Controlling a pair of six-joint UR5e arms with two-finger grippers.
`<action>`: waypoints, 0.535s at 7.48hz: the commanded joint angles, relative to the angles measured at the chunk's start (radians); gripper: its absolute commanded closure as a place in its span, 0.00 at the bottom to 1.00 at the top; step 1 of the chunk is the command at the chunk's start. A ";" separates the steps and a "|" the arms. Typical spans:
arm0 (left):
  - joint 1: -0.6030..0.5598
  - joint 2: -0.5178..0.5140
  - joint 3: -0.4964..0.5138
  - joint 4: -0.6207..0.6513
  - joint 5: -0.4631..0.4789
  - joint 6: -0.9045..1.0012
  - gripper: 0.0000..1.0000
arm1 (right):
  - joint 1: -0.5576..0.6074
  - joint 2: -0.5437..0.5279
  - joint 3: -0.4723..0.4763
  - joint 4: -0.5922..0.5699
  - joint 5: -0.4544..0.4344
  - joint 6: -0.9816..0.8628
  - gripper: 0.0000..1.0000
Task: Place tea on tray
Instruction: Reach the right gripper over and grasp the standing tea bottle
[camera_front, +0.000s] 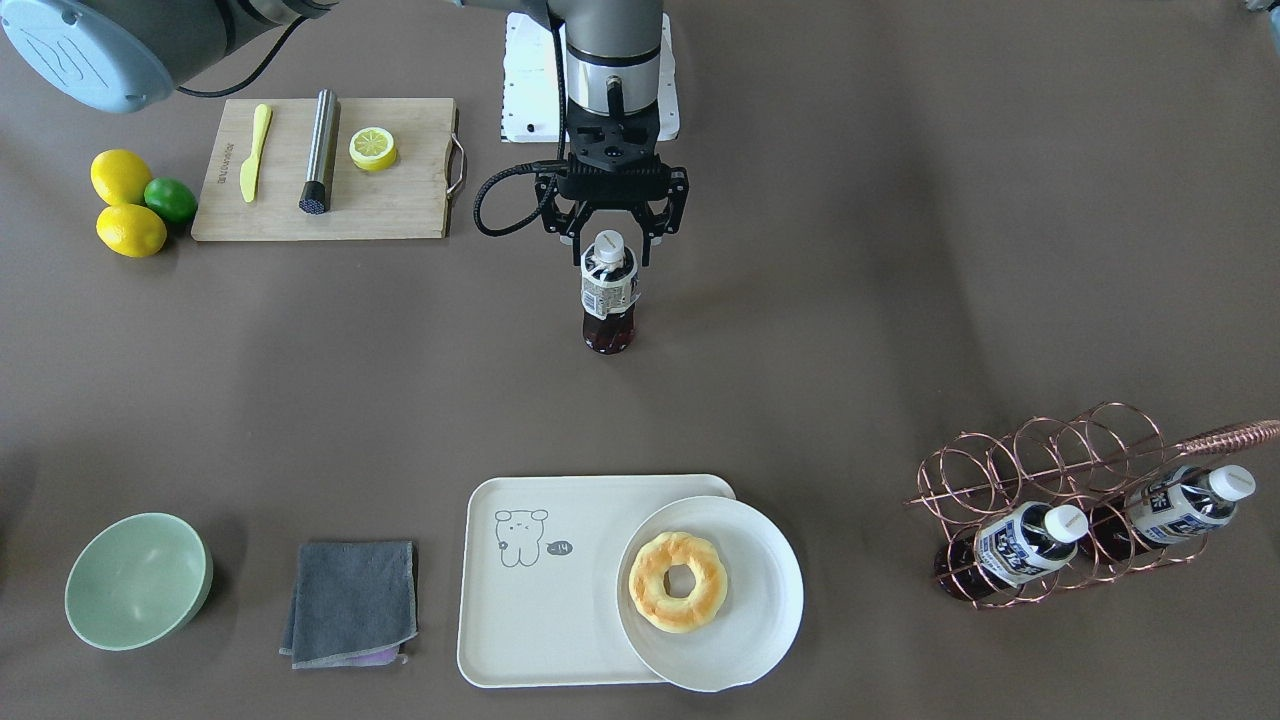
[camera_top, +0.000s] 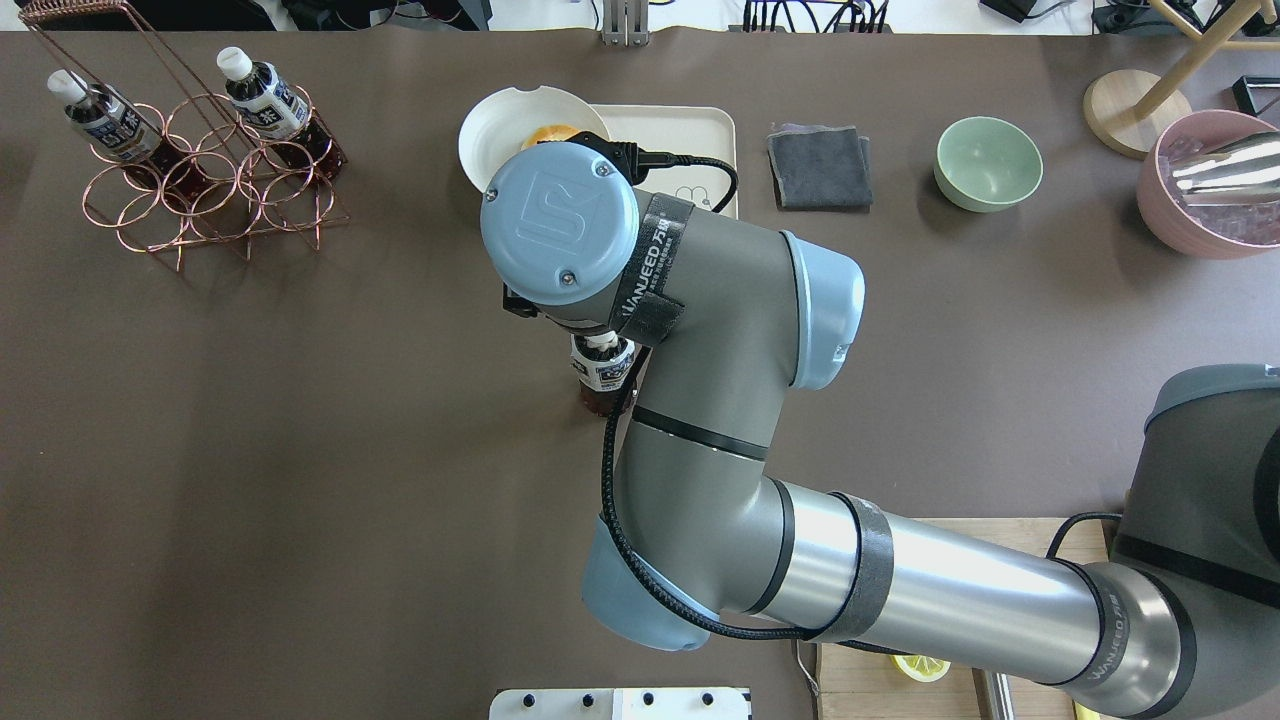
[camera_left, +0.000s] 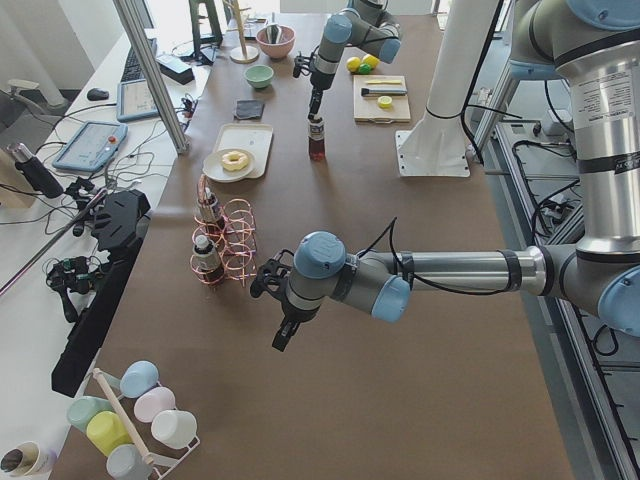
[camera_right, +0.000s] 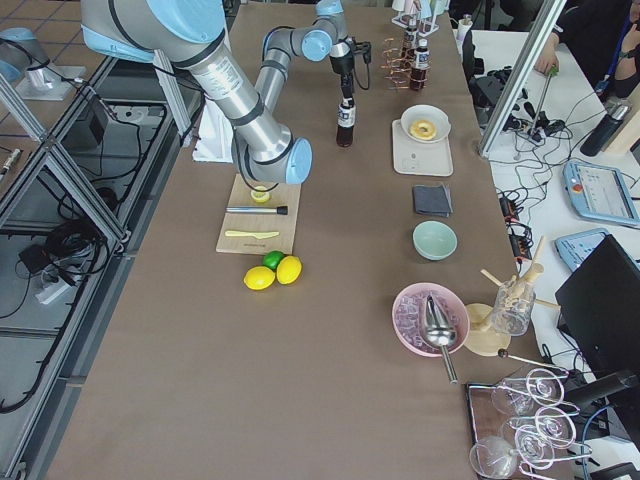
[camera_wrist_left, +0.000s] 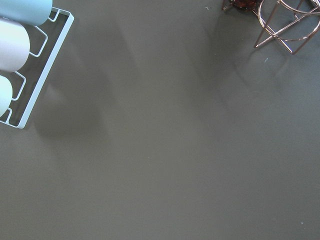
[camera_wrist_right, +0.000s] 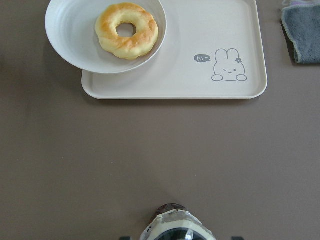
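Front-facing view: the tea (camera_front: 608, 290) stands upright on the brown desk (camera_front: 900, 300) at frame centre, well above the tray (camera_front: 540, 610) at lower centre. The right fingers (camera_front: 651, 240) hang spread wide on either side of the white cap, with a gap on each side, gripping nothing. A round plate (camera_front: 760, 620) with a doughnut (camera_front: 679, 581) overlaps the tray's right end. Two more bottles lie in a copper wire rack (camera_front: 1060, 470) at lower right.

Overhead view: the right arm's wrist covers only part of the tea (camera_top: 603, 375) at centre, and the right fingers are hidden beneath it. The tray (camera_top: 690, 125) sits at top centre, apart from the bottle.

Left-side view: the tea (camera_left: 317, 140) stands at upper centre under the far arm, beside the tray (camera_left: 250, 140). The left fingers (camera_left: 283, 335) hang above bare desk at lower centre, near the rack (camera_left: 230, 240); how wide they stand cannot be told.

Right-side view: the tea (camera_right: 345, 120) stands at upper centre, left of the tray (camera_right: 420, 155).

Left wrist view: only desk, the rack's foot (camera_wrist_left: 285, 25) at upper right and a white wire holder (camera_wrist_left: 30, 75) at upper left; no fingers show.

Right wrist view: the tea's (camera_wrist_right: 175, 227) top sits at the bottom edge, with the tray (camera_wrist_right: 200, 30) across the upper frame, apart from it.
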 joint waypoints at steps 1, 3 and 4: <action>0.000 -0.001 -0.006 0.000 0.000 -0.002 0.00 | 0.000 -0.002 0.007 0.000 0.000 0.000 1.00; 0.000 -0.001 -0.007 0.000 -0.002 -0.002 0.00 | 0.018 0.009 0.019 -0.002 0.005 -0.003 1.00; 0.000 -0.001 -0.007 0.000 -0.002 -0.002 0.00 | 0.061 0.019 0.018 0.000 0.017 -0.013 1.00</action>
